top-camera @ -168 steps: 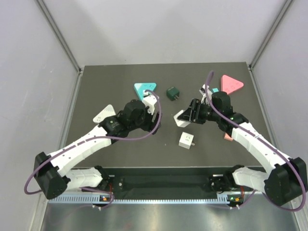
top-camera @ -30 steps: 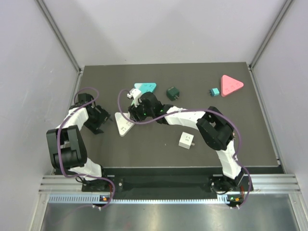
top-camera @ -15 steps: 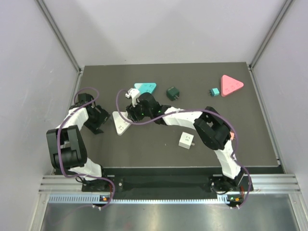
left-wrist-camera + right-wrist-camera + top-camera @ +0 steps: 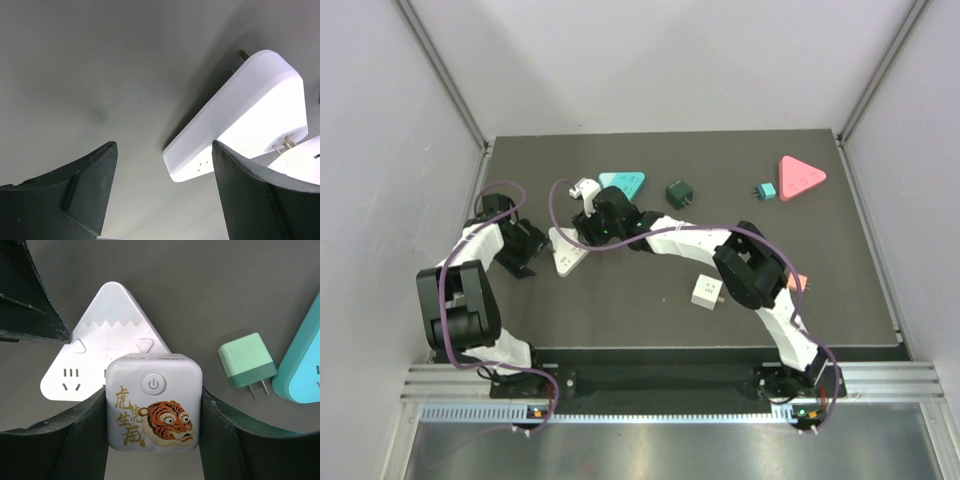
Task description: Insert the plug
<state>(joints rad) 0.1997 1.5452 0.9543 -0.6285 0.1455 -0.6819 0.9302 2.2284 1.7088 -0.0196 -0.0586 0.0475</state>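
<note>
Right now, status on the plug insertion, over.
Right tool shut on tiger plug, over white triangular socket, prongs not yet in. Left tool open, empty, beside socket. Path clear.

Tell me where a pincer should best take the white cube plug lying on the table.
Probably across the flat near and far faces of the white cube plug, from above: its prongs point right in the top view, so that side stays free.
</note>
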